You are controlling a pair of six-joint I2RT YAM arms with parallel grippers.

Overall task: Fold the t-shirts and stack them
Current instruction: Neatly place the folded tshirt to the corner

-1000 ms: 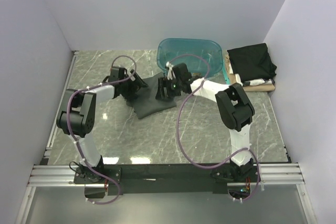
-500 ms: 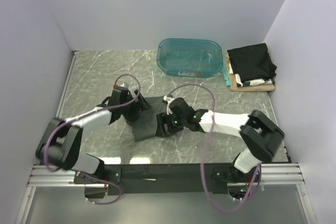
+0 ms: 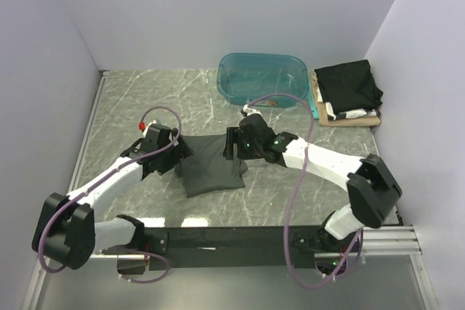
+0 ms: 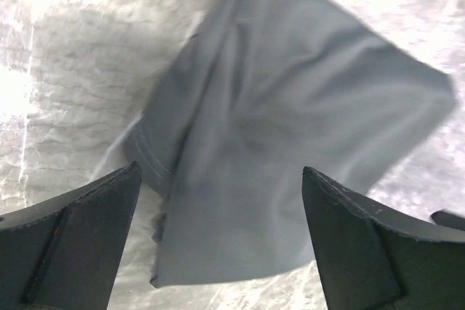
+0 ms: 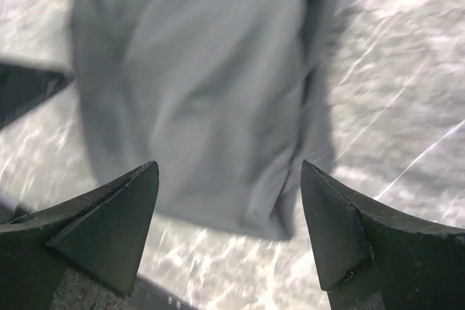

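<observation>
Charcoal t-shirt (image 3: 211,168) between left pincer (image 4: 219,170), right pincer (image 5: 228,165)

A translucent teal tub (image 3: 261,96) stands upright at the far edge of the marble-patterned bench (image 3: 138,96), near the back wall (image 3: 218,5).

Left hand (image 3: 167,155) and right hand (image 3: 234,144), both spread wide

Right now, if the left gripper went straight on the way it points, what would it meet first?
Most likely the dark grey t-shirt lying on the table: the open left gripper frames it in its wrist view. How far off is unclear.
</observation>
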